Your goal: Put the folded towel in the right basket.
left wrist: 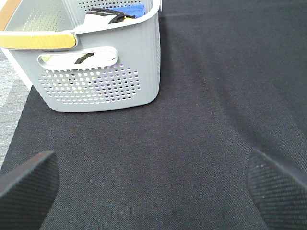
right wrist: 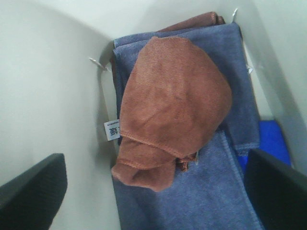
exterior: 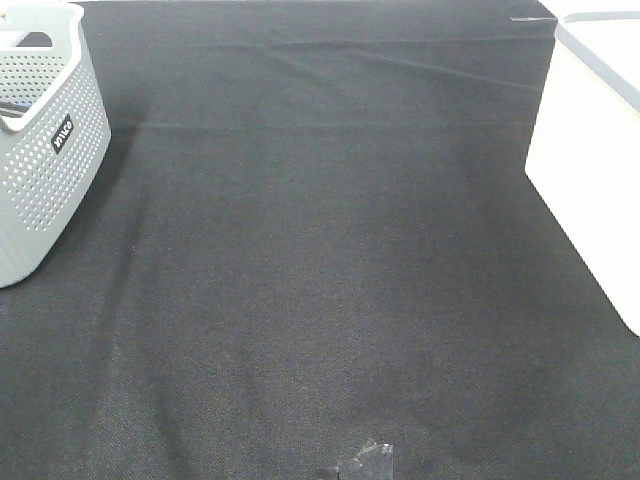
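Right gripper (right wrist: 156,191) hung over the white basket (right wrist: 48,96), jaws spread wide, gripping nothing. And there was the brown towel (right wrist: 175,105), down inside, loosely bunched, lying between the two fingers but clear of both. One brown towel on top, the edge of a second showing beneath the blue-grey towels (right wrist: 240,96); their number I couldn't tell. Left gripper (left wrist: 153,187), jaws apart and empty, faced the grey basket (left wrist: 144,57). Two baskets in all.
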